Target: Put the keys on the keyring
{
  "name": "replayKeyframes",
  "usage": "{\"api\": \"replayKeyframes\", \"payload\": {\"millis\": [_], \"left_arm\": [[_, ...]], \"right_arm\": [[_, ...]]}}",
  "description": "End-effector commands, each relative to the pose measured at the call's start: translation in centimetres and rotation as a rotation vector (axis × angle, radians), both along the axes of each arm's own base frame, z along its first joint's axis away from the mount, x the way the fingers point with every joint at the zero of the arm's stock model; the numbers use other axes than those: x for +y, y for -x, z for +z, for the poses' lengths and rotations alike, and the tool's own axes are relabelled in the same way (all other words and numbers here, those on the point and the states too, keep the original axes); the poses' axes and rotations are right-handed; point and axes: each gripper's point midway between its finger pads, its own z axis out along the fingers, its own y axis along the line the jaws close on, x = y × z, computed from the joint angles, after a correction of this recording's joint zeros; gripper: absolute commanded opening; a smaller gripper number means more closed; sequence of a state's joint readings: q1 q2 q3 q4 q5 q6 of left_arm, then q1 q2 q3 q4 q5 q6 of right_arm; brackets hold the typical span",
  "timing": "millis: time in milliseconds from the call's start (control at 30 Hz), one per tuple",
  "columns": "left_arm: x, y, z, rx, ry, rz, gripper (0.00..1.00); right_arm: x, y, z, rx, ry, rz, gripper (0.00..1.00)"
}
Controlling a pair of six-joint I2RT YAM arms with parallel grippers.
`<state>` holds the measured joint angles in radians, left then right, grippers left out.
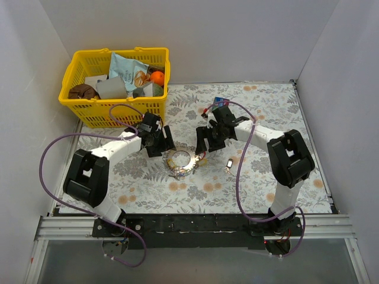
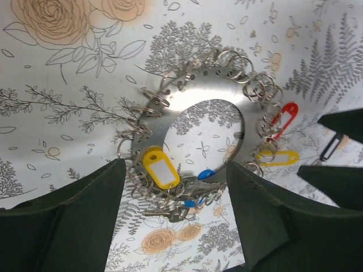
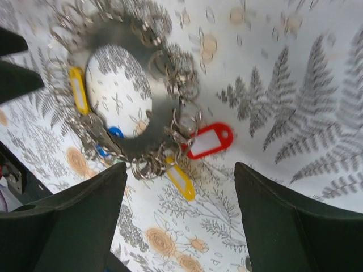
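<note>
Currently the keyring [image 2: 187, 107] is laid flat on the worktop [image 1: 266, 189] between the two arms. Keys with a red tag [image 3: 209, 140], yellow tags and a blue one are hung on the small loops at its toothed rim. One loose key [image 1: 229, 164], apparently pale-tagged, is seen on the worktop just to its right, not yet attached. The left fingers [image 2: 68, 226] are held apart and empty over one side of the ring, and the right fingers [image 3: 68, 226] are likewise apart and empty over the other. Since the ring is not clamped, it could be dragged or tipped if a loop or tag is snagged. The tiny flat key could be pushed away rather than gripped. A knock between the closely set arms is also to be feared.
</note>
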<state>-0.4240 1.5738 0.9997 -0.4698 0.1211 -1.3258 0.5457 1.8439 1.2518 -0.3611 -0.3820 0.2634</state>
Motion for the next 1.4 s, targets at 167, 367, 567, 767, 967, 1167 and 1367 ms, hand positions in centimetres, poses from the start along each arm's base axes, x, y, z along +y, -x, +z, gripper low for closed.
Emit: {"api": "replayKeyframes", "payload": {"millis": [167, 367, 567, 767, 967, 1167, 1367], "left_arm": [[0.7, -1.3, -1.7, 0.025, -0.046, 0.012, 0.71], [0.1, -1.1, -2.7, 0.054, -0.024, -0.004, 0.66], [-0.4, -0.9, -3.4, 0.077, -0.004, -0.010, 0.63], [-0.6, -0.3, -4.0, 0.097, 0.013, -0.018, 0.59], [-0.4, 0.3, -4.2, 0.103, 0.013, -0.019, 0.57], [-0.8, 1.6, -4.6, 0.133, 0.064, -0.019, 0.55], [-0.9, 2.5, -4.8, 0.150, 0.090, -0.009, 0.54]], "right_arm": [[-0.2, 2.5, 0.7, 0.027, -0.048, 0.013, 0.84], [-0.2, 2.4, 0.6, 0.030, -0.048, 0.008, 0.84], [0.1, 2.4, 0.8, 0.035, -0.063, 0.005, 0.84], [0.2, 2.5, 0.7, 0.043, -0.069, 0.009, 0.84], [1.4, 2.5, 0.6, 0.083, -0.119, 0.028, 0.84], [1.8, 2.5, -0.1, 0.112, -0.125, 0.038, 0.84], [2.0, 2.3, -0.2, 0.114, -0.130, 0.039, 0.84]]}}
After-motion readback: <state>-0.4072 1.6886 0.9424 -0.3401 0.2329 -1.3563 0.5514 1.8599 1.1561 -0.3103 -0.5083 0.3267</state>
